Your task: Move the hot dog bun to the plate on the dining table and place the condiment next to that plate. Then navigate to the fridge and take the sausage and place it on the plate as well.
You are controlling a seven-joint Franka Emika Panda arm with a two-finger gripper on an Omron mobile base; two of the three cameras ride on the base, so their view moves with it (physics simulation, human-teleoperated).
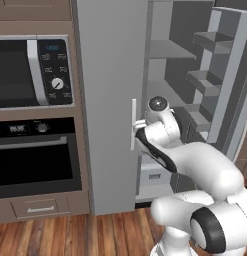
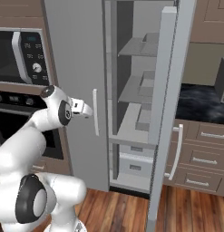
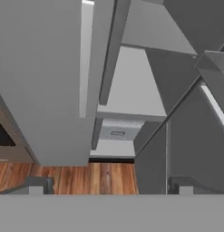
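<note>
In front of the fridge (image 2: 77, 68), the white arm reaches toward the narrow gap between the closed left door and the right door (image 2: 170, 90), which is swung open. The gripper (image 2: 86, 110) sits just beside the vertical handle (image 2: 95, 118) of the closed door, apart from it in the right base view; in the left base view the gripper (image 1: 139, 124) lies right at that handle. In the hand view the two finger tips (image 3: 35, 186) stand far apart at the bottom edge, with nothing between them.

Inside the fridge the grey shelves (image 2: 136, 47) look bare, and a drawer (image 3: 117, 130) with a small handle sits low in the compartment. No sausage can be made out on any shelf from these angles, so where it lies cannot be told.

To the left of the fridge, a microwave (image 1: 30, 70) with a dial and a button panel is built in above an oven (image 1: 35, 155). Its display and button markings are too small and blurred to read. To the right, a dark counter (image 2: 199, 102) tops a row of drawers, and a wooden floor (image 1: 70, 235) runs below.
</note>
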